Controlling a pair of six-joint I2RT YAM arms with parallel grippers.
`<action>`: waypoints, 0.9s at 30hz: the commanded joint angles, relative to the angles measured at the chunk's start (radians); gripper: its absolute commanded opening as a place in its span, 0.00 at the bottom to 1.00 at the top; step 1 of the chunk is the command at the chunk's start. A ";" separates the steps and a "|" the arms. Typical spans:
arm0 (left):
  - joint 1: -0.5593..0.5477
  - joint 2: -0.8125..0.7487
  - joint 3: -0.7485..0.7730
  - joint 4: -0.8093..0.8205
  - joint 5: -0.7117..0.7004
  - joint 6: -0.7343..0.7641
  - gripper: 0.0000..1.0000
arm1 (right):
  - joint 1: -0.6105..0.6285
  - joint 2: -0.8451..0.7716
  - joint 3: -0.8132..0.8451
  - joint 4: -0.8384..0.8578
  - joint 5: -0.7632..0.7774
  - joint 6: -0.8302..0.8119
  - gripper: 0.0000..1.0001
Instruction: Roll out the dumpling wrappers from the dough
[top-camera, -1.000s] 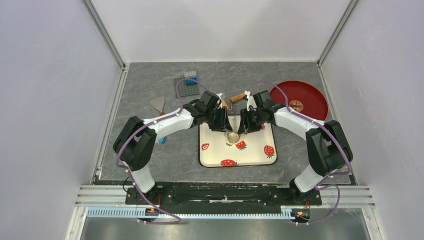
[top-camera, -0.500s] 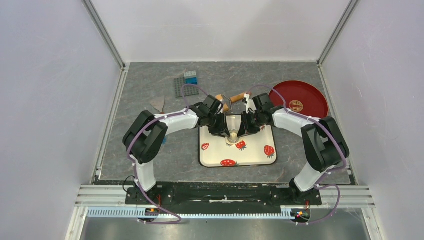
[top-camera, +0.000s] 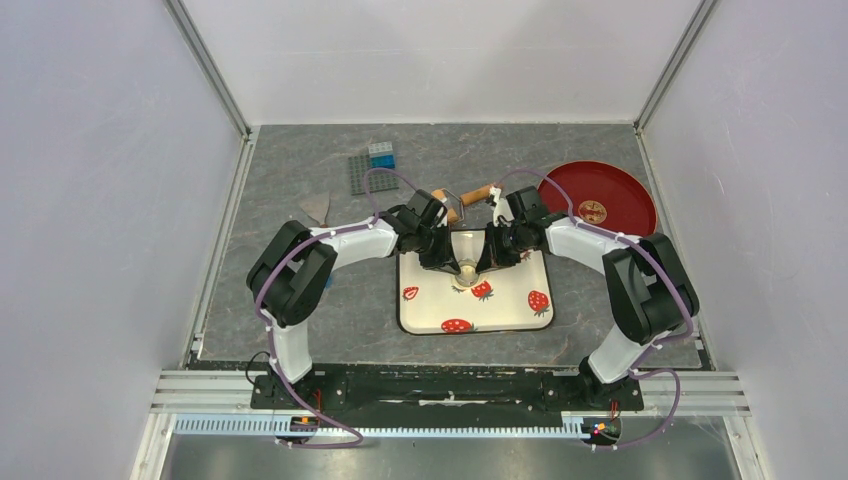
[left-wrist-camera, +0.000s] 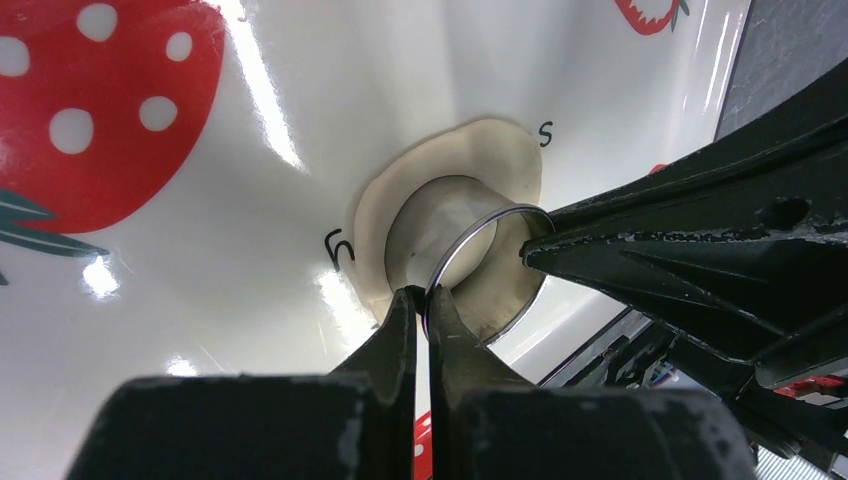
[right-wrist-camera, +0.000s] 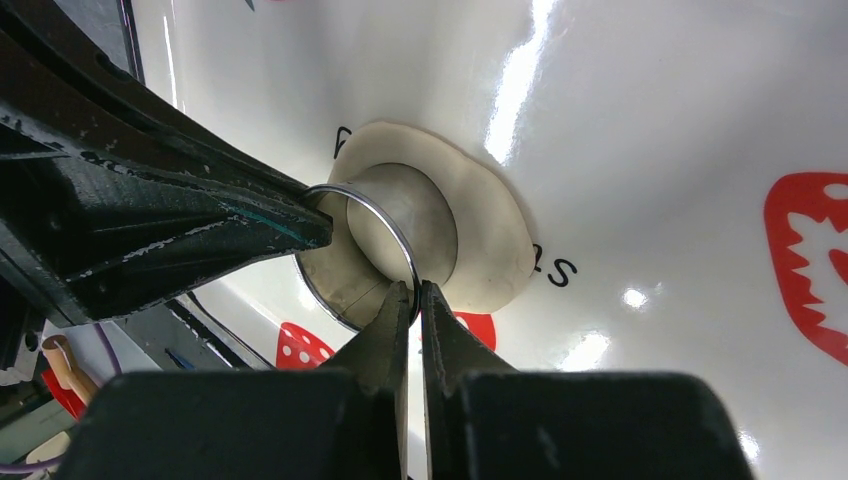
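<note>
We see both arms bent inward over the middle of the bench (top-camera: 300, 270), their tips meeting above a white strawberry-print mat (top-camera: 505, 318). The dough (left-wrist-camera: 480, 150) lies on the far half of that mat, just beside one red strawberry print. It is a flattened pale cream patch, roundish and a little uneven at its edge.

A metal ring cutter (left-wrist-camera: 430, 220) stands upright on the dough. A collar of cream shows all round its base, widest on the side away from the left wrist camera.

The left pincer (left-wrist-camera: 424, 305) is clenched on the ring cutter's upper rim, with the thin metal edge caught between its two fingertips. The right pincer (right-wrist-camera: 414, 298) grips the same rim from the opposite side, its fingers pressed together just as tightly on the edge.

In each wrist view the other arm's black fingers reach in and touch the rim — the two grips face each other across the ring.

Beyond the arms a wooden roller (top-camera: 470, 195) lies partly hidden behind them. A red plate (top-camera: 620, 185) sits at the far right with a small round tan piece (top-camera: 593, 210) on it — we cannot tell what that piece is. At the far left lie a scraper (top-camera: 315, 208) and a grey-and-blue block plate (top-camera: 370, 168).
</note>
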 joint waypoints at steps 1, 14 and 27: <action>0.001 0.036 -0.017 -0.001 -0.026 0.014 0.02 | 0.002 0.020 -0.018 -0.028 0.065 -0.037 0.00; 0.031 -0.201 -0.086 0.224 0.085 -0.091 0.44 | -0.001 -0.161 0.082 -0.052 0.024 0.005 0.76; 0.296 -0.542 -0.487 0.362 0.249 -0.126 0.51 | -0.076 -0.289 -0.066 -0.019 0.007 0.012 0.86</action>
